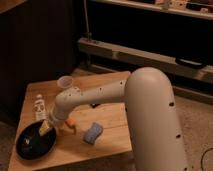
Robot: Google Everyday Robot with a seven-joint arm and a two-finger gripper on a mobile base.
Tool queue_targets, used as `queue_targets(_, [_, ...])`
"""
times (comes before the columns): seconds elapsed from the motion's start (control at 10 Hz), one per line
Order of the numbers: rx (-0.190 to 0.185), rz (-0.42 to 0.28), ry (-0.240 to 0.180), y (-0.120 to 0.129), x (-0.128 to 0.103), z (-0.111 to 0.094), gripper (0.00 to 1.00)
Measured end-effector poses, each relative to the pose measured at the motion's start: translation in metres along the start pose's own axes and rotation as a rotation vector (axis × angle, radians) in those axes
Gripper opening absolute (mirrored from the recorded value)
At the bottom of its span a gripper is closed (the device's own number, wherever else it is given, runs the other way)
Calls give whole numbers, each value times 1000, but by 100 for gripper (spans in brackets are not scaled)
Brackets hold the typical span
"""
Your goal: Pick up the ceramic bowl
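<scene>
Wood table (116, 126) w/ ceramic bowl (34, 143) flat, mouth up, round; tool (48, 128) at rim, grip unclear.

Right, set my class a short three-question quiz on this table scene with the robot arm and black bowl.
1. True or false: the gripper is at the rim of the ceramic bowl.
2. Which lies on the wooden table? A blue sponge; B red mug; C green book.
3. Fill in: the pale cup stands by the table's ____ edge (near/far).
Key: 1 true; 2 A; 3 far.
</scene>
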Motion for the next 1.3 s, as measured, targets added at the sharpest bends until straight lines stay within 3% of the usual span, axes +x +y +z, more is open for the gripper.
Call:
queue_targets(0.3, [1,20,29,-8,4,13,65])
queue_targets(0.6, [-8,30,49,-11,5,17,51])
queue_targets(1.1, [7,37,78,-11,5,18,49])
queue_targets(1.3, [22,43,88,-12,5,19,32])
